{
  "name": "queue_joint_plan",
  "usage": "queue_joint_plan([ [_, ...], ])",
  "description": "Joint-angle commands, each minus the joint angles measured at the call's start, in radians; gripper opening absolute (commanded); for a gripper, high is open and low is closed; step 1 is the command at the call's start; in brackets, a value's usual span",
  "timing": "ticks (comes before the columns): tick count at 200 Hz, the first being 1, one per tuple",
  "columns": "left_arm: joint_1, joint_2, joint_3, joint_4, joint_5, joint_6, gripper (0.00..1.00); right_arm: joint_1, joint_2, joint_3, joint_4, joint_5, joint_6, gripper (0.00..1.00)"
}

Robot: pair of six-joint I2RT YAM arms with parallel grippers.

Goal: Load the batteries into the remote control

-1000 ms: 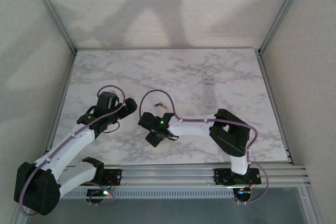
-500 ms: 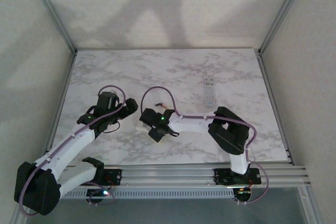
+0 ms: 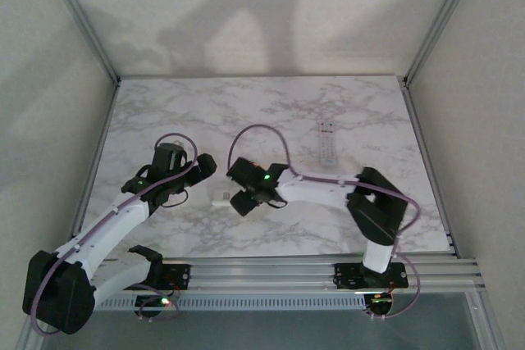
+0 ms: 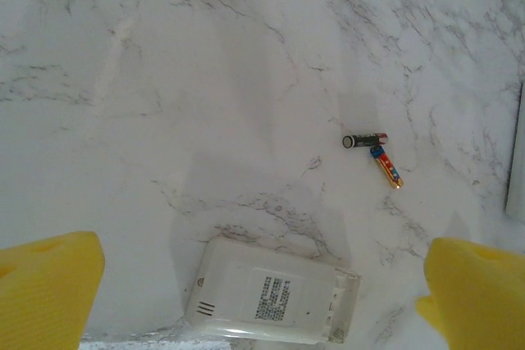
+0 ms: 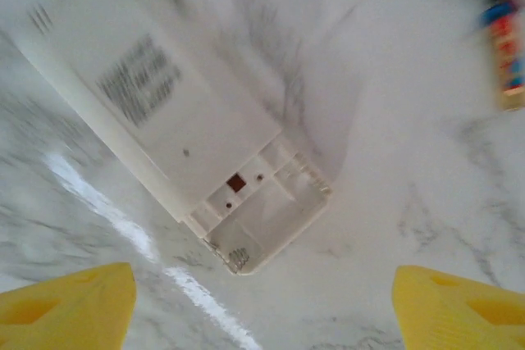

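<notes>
Right pincer (image 5: pixel 262 315), released, hangs over the remote (image 5: pixel 184 112), whose bay (image 5: pixel 267 215) is open. The batteries (image 5: pixel 502 43) lie just beyond it, farther from the released left pincer (image 4: pixel 262 294).

remote control (image 5: pixel 176 133): back up, compartment open | batteries (image 5: pixel 507 51): top right, blurred | pincer (image 5: pixel 262 305): fingers spread wide

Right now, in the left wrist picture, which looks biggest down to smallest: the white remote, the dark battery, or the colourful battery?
1. white remote: biggest by far.
2. dark battery and colourful battery: both tiny and about alike, so it's a tie.
</notes>
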Motion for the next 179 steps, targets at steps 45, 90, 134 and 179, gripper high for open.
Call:
queue_joint_plan([
  [45, 0.008, -0.092, 0.006, -0.025, 0.052, 0.084, 1.00, -0.215, 0.033, 0.112, -0.017, -0.046, 0.068, 0.73],
  [90, 0.009, -0.150, -0.008, -0.048, 0.053, 0.089, 0.99, -0.244, 0.184, 0.230, -0.064, -0.088, -0.046, 0.62],
  [134, 0.008, -0.172, -0.030, -0.062, 0.051, 0.079, 0.99, -0.247, 0.310, 0.343, -0.117, -0.038, -0.116, 0.56],
  [179, 0.007, -0.182, -0.043, -0.061, 0.050, 0.077, 1.00, -0.250, 0.371, 0.364, -0.123, -0.067, -0.122, 0.43],
])
